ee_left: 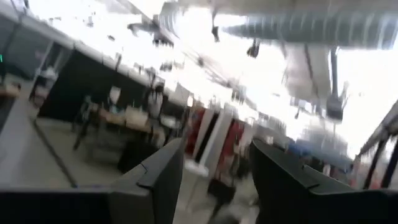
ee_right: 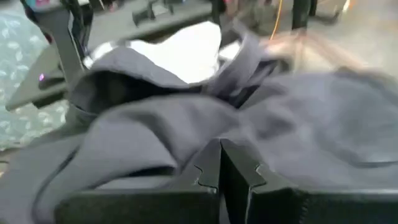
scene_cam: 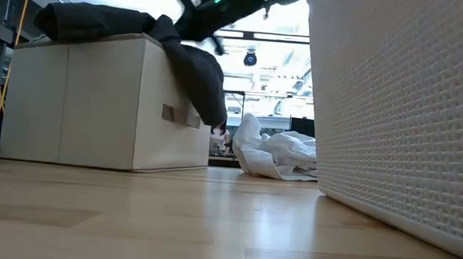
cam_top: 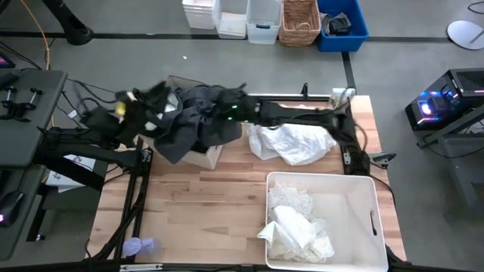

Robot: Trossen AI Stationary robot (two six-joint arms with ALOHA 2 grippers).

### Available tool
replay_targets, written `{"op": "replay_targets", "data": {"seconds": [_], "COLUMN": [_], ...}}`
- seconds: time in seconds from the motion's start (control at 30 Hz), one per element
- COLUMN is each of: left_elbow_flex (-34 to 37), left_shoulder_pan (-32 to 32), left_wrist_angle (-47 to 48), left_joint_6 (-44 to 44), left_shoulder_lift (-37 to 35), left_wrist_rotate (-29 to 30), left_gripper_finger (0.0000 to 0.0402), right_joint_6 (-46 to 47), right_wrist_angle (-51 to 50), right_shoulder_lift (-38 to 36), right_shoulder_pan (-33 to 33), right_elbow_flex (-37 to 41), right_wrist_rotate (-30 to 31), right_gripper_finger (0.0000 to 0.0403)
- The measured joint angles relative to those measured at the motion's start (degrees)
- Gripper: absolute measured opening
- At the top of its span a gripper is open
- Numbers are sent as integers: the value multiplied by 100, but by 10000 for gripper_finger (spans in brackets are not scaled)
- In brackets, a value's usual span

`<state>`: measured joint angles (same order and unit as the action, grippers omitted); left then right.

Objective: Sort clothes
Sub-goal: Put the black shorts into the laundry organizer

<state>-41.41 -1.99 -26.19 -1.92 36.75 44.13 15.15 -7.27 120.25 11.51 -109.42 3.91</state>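
A black-grey garment [cam_top: 189, 125] lies heaped on a beige box [scene_cam: 106, 99]. One part of it hangs down the box's side [scene_cam: 202, 80]. My right gripper [ee_right: 219, 165] is shut just above the heap [ee_right: 155, 124] and reaches in from the table's right [cam_top: 219, 106]. My left gripper [ee_left: 214, 177] is open and empty, raised at the table's far left [cam_top: 125, 102] and pointing up into the room. A white garment [cam_top: 291, 143] lies crumpled on the table. White lacy pieces [cam_top: 299, 227] lie in a white bin [cam_top: 363, 189]. My right gripper has its shut fingertips [ee_right: 208, 168] right at the garment's folds on top of the box, coming from the table's right and slanting down. I cannot tell whether they touch the cloth or hold any of it.
A small lavender object [cam_top: 140, 245] lies at the table's near left corner. The white bin fills the near right of the table. Bare wood [cam_top: 204, 219] lies between the box and the near edge. Baskets and bins [cam_top: 299, 23] stand on the floor beyond the far edge.
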Motion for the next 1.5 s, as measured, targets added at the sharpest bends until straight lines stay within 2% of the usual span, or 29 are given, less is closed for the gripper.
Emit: {"op": "replay_targets", "data": {"seconds": [0.13, 0.2, 0.23, 0.3, 0.37, 0.47, 0.53, 0.77, 0.93, 1.0, 1.27, 1.4, 1.5], "left_elbow_flex": [0, -3, -9, -11, -2, -4, -4, -4, -4, -4, -2, -2, -2], "left_shoulder_pan": [-3, -3, -1, -14, -35, -36, -34, -36, -34, -34, -31, -31, -31], "left_wrist_angle": [-685, -653, -534, -152, 449, 1481, 2163, 4201, 4772, 4778, 4597, 4593, 4592], "left_joint_6": [521, 543, 521, 500, 380, -304, -994, -3406, -4118, -4134, -4139, -4005, -3906], "left_shoulder_lift": [-226, -369, -455, -565, -644, -731, -743, -569, -248, -116, 131, 128, 127], "left_wrist_rotate": [-31, -22, 10, 117, 493, 1083, 1206, 817, 411, 268, 95, 97, 98], "left_gripper_finger": [172, 172, 172, 172, 172, 172, 172, 172, 172, 172, 172, 172, 172], "right_joint_6": [243, 243, 245, 452, 900, 1090, 981, 158, -141, -59, 888, 1189, 1166], "right_wrist_angle": [-1089, -1909, -2077, -1909, -2063, -2716, -3155, -5525, -6647, -6520, -4635, -4316, -4365], "right_shoulder_lift": [975, 1449, 1583, 1409, 1347, 1391, 1463, 1215, 1175, 1200, 1176, 1147, 1149], "right_shoulder_pan": [-4, -4, -2, 12, 44, 83, 83, 26, 50, 66, 26, 28, 25], "right_elbow_flex": [-1568, -2463, -2587, -2072, -1797, -1742, -1733, -1766, -1683, -1418, 193, 710, 715], "right_wrist_rotate": [-358, -556, -637, -838, -908, -1167, -1186, -539, -512, -672, -1343, -1656, -1764], "right_gripper_finger": [0, 0, 0, 0, 0, 0, 0, 0, 0, 0, 0, 0, 0]}}
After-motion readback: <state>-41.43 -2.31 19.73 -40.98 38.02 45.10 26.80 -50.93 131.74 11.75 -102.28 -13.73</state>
